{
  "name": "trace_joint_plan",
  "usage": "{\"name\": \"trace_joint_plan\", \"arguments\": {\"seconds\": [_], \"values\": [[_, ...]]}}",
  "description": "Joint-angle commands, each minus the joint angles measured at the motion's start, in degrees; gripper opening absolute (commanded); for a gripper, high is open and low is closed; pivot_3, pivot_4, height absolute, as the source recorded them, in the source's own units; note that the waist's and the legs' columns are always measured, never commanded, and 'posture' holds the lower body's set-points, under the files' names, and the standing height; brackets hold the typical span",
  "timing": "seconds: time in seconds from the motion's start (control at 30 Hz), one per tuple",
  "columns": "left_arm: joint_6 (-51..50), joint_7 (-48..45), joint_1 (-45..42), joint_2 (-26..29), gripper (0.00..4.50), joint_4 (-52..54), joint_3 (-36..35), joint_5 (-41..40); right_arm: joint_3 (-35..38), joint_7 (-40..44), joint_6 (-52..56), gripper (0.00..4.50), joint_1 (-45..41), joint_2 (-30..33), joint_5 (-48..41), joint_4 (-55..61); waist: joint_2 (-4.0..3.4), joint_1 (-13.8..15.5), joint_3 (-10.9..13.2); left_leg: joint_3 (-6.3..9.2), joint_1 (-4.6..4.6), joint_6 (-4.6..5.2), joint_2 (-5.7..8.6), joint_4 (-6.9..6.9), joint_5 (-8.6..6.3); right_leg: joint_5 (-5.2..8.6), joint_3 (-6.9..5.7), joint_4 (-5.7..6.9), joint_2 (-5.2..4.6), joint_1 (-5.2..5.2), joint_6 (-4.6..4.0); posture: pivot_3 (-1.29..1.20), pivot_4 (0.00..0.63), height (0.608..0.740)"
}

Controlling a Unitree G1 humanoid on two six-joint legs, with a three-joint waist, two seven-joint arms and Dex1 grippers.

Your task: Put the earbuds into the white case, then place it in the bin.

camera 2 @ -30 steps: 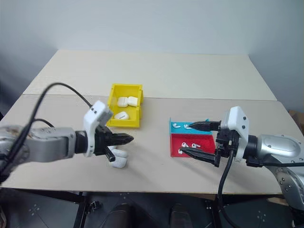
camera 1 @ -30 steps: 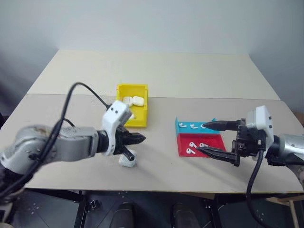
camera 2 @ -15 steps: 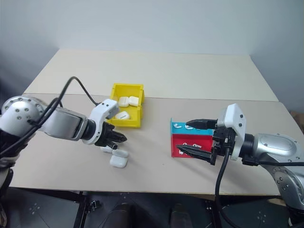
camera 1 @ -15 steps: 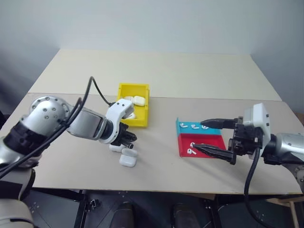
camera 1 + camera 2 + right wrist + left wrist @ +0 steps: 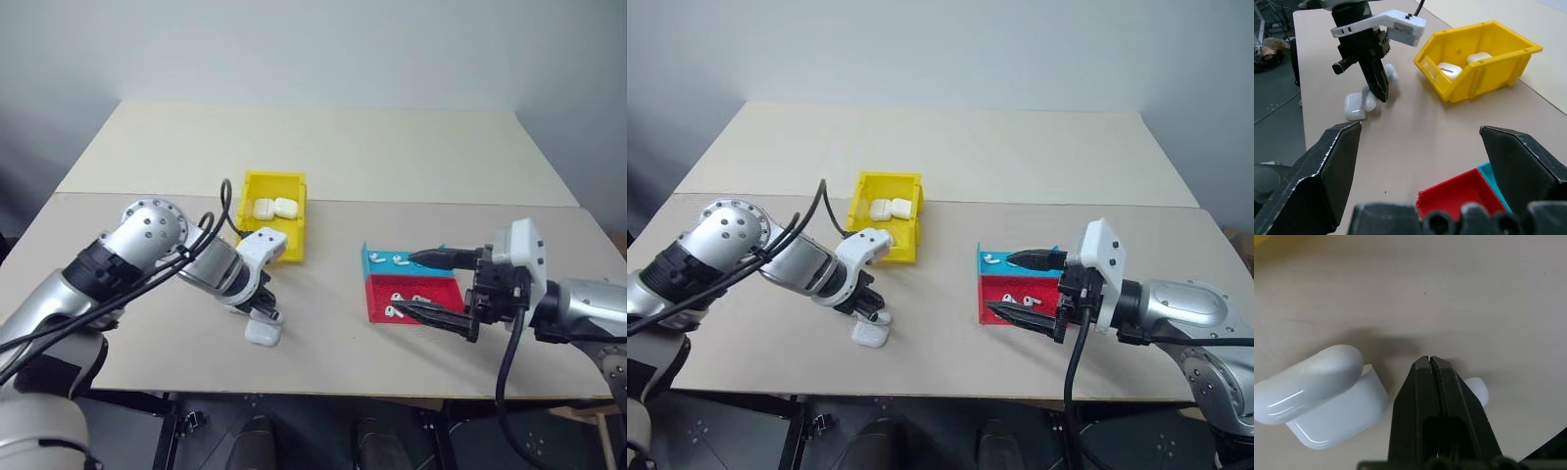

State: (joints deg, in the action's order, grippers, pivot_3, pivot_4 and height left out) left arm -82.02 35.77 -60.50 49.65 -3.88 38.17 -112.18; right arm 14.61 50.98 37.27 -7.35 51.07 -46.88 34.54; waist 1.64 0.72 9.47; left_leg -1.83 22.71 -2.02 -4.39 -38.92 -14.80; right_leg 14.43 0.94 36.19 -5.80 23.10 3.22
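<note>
The white case [image 5: 1322, 396] lies on the table with its lid flipped up, in front of the yellow bin [image 5: 291, 245]. My left gripper [image 5: 1429, 361] is shut and empty, pointing steeply down, its tips just beside the case [image 5: 263, 333]. Another small white piece [image 5: 1477, 390] lies on the other side of its fingers. Earbuds [image 5: 396, 260] rest in the blue half of the tray and more earbuds [image 5: 396, 305] in the red half. My right gripper [image 5: 406, 284] hovers open over that tray, holding nothing.
The red-and-blue tray [image 5: 431, 292] sits to the right of the table's middle. The bin [image 5: 1508, 54] holds white cases [image 5: 274, 208]. A black cable loops off my left arm beside the bin. The table's front edge lies close below the case.
My left gripper has swung from slanting down above the case to pointing steeply down beside it, and it stays shut. The right gripper has kept still.
</note>
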Motion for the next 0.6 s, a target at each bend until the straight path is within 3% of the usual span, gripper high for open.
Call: {"name": "trace_joint_plan", "arguments": {"seconds": [0.03, 0.6], "values": [[-0.84, 1.34, -0.93, 0.45, 0.04, -0.28, 0.54, -0.82, 2.53, 0.07, -1.23, 4.5, 0.58, 0.08, -0.71, 1.79, 0.0, 0.0, 0.0, 0.0, 0.0, 0.01, 0.0, 0.0, 0.0, 0.0, 0.0, 0.0, 0.0, 0.0, 0.0, 0.0, 0.15, 0.74], [-2.85, 3.34, 2.02, 2.45, 0.04, 0.39, -1.15, 4.59, 2.35, -0.88, -1.0, 4.5, 1.57, 0.0, -0.93, 2.28, 0.0, -0.14, 0.0, 0.0, -0.01, 0.0, 0.0, 0.01, 0.0, 0.0, 0.0, 0.0, 0.0, 0.0, 0.0, 0.0, 0.15, 0.74]]}}
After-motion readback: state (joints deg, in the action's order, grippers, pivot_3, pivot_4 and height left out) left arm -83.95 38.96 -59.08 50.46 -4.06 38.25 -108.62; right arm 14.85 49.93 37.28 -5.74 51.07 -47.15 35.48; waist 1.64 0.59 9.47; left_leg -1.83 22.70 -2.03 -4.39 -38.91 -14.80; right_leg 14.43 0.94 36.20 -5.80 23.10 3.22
